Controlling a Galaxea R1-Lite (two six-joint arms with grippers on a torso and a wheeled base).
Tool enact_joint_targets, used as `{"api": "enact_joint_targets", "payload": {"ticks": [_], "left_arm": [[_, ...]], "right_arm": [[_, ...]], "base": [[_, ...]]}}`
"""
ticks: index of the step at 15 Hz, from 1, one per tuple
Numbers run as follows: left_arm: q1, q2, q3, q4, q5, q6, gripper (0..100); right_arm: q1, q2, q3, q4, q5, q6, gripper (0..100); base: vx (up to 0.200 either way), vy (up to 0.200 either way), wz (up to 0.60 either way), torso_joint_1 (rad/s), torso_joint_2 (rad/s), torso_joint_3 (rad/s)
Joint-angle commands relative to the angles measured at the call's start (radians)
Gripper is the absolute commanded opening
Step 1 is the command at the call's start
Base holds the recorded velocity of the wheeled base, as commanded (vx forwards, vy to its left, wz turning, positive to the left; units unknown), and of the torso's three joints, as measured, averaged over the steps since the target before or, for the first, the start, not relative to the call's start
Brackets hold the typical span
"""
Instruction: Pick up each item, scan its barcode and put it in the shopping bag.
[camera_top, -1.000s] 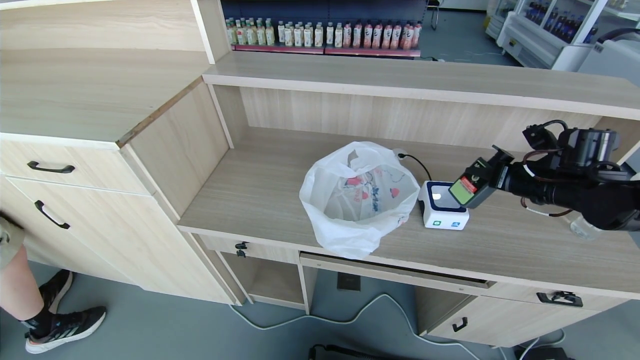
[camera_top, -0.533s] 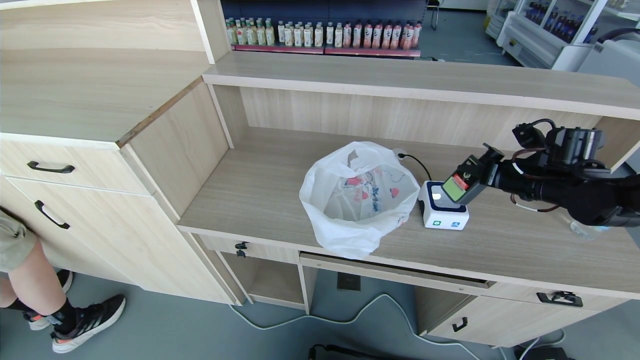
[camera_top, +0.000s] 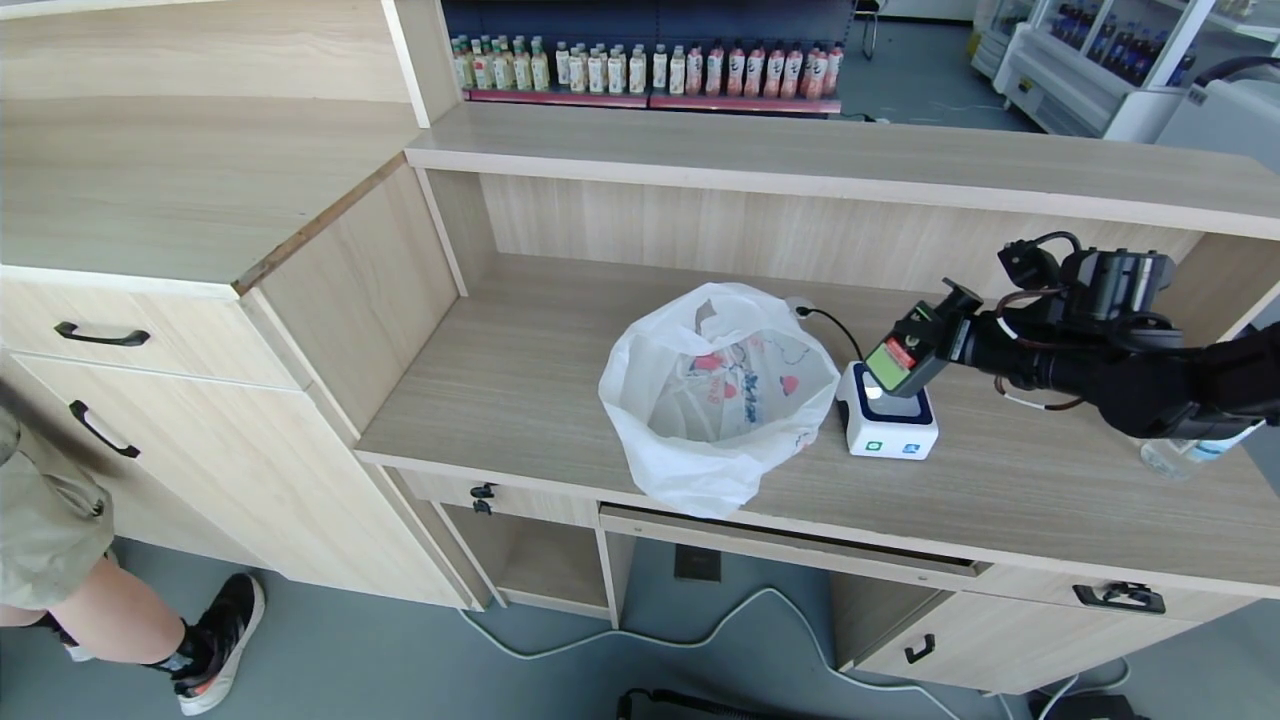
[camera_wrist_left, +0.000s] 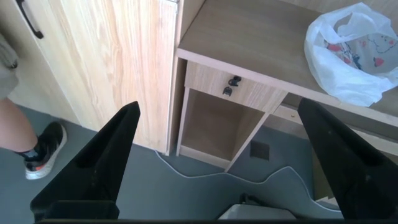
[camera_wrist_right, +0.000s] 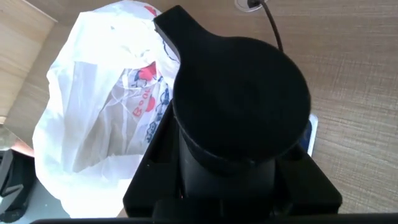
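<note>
My right gripper (camera_top: 928, 342) is shut on a small green-labelled container (camera_top: 897, 360) with a red patch and holds it tilted just above the white barcode scanner (camera_top: 890, 428) on the counter. In the right wrist view the container's black round end (camera_wrist_right: 239, 112) hides the fingers, with the open white shopping bag (camera_wrist_right: 93, 124) beyond it. The bag (camera_top: 715, 400) stands directly left of the scanner. My left gripper (camera_wrist_left: 217, 106) hangs open with nothing in it, high beside the counter's front, and the bag (camera_wrist_left: 354, 53) lies farther off.
A black cable (camera_top: 835, 325) runs from the scanner toward the counter's back wall (camera_top: 800, 230). A clear plastic bottle (camera_top: 1175, 458) stands at the counter's right end under my right arm. Drawers with black handles (camera_top: 1118, 598) lie below the counter edge.
My right gripper has carried the container leftward, from beside the scanner's right edge to over its top.
</note>
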Motion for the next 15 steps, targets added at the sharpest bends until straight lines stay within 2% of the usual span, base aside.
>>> {"api": "enact_joint_targets", "payload": {"ticks": [1,15], "left_arm": [[0.0,0.0,0.0,-0.001,0.0,0.0,100],[0.0,0.0,0.0,-0.001,0.001,0.0,100]], "right_arm": [[0.006,0.023,-0.008,-0.001,0.0,-0.001,0],[0.04,0.08,-0.051,-0.001,0.002,-0.012,0]], "base": [[0.0,0.0,0.0,0.0,0.0,0.0],[0.0,0.0,0.0,0.0,0.0,0.0]]}}
